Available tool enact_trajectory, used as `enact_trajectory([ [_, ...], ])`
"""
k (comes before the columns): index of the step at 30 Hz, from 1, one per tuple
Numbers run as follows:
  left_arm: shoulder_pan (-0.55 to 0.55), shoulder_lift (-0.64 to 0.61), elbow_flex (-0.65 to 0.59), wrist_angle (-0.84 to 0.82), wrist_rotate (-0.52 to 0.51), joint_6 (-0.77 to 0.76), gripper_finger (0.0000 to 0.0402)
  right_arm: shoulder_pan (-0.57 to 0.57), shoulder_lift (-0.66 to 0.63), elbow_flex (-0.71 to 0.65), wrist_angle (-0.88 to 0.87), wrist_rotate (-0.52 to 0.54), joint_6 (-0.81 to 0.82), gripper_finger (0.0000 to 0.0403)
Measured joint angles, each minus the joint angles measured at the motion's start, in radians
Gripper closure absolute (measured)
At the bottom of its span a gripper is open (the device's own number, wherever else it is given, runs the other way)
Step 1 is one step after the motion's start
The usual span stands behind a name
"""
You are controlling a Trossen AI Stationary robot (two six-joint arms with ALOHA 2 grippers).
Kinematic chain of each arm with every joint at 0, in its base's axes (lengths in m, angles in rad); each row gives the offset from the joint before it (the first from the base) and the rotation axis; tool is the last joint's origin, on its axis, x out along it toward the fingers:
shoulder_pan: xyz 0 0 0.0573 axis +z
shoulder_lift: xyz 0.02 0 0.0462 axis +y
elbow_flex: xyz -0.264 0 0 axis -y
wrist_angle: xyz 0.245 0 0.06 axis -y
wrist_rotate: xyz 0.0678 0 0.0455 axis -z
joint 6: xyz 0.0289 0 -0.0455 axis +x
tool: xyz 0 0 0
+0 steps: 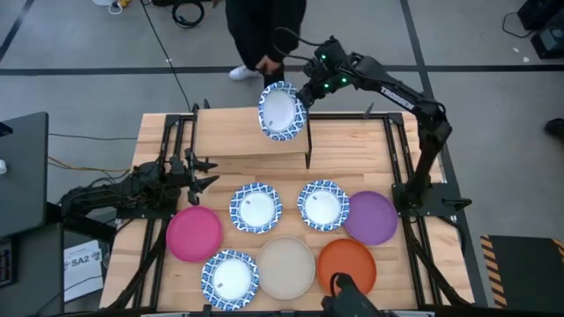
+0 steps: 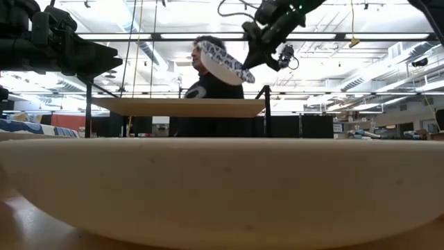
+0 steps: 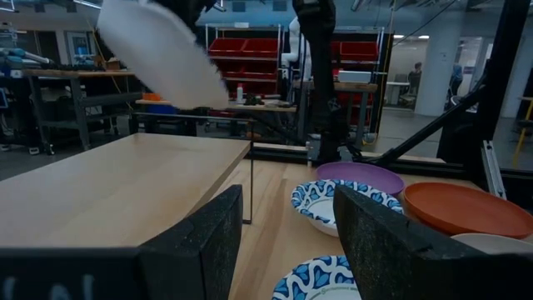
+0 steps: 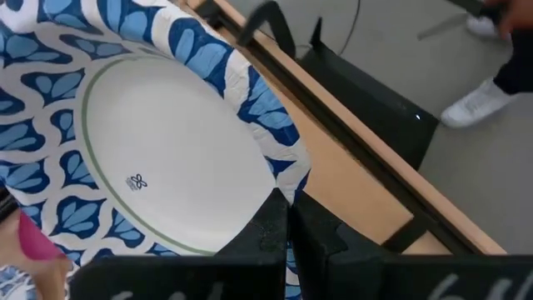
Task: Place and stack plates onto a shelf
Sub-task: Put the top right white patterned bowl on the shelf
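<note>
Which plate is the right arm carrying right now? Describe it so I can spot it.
Look at the shelf at the table's far side. Above its right end, the right gripper pinches a tilted blue-patterned plate by its rim. It is the only plate in the air.

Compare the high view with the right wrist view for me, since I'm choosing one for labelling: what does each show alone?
High view only: the left pincer open beside the light wood shelf, and seven plates on the table, including the plain pink round plate. Right wrist view only: the blue-rimmed white plate's small printed mark. Both: the right pincer gripping that plate's rim above the shelf.

Blue-rimmed plate [image 4: 158, 158] in right claw [image 4: 287, 218]
</note>
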Motion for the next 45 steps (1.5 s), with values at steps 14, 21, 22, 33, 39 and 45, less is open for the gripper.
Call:
enact_trajectory([
  [14, 0.0, 0.0, 0.0, 0.0, 0.0, 0.0, 0.0205, -0.024, 0.09, 0.0, -0.064, -0.024, 0.002, 0.0391],
  [21, 0.0, 0.0, 0.0, 0.0, 0.0, 0.0, 0.0205, -0.026, 0.086, 0.0, -0.085, -0.025, 0.002, 0.0382],
  [22, 0.0, 0.0, 0.0, 0.0, 0.0, 0.0, 0.0205, -0.026, 0.086, 0.0, -0.095, -0.025, 0.002, 0.0381],
  [33, 0.0, 0.0, 0.0, -0.001, 0.0, 0.0, 0.0205, -0.026, 0.086, 0.0, -0.113, -0.015, -0.002, 0.0376],
  [39, 0.0, 0.0, 0.0, -0.001, 0.0, 0.0, 0.0205, -0.026, 0.086, 0.0, -0.113, -0.015, -0.004, 0.0364],
  [45, 0.0, 0.0, 0.0, -0.001, 0.0, 0.0, 0.0205, -0.026, 0.087, 0.0, -0.113, -0.015, -0.006, 0.0339],
])
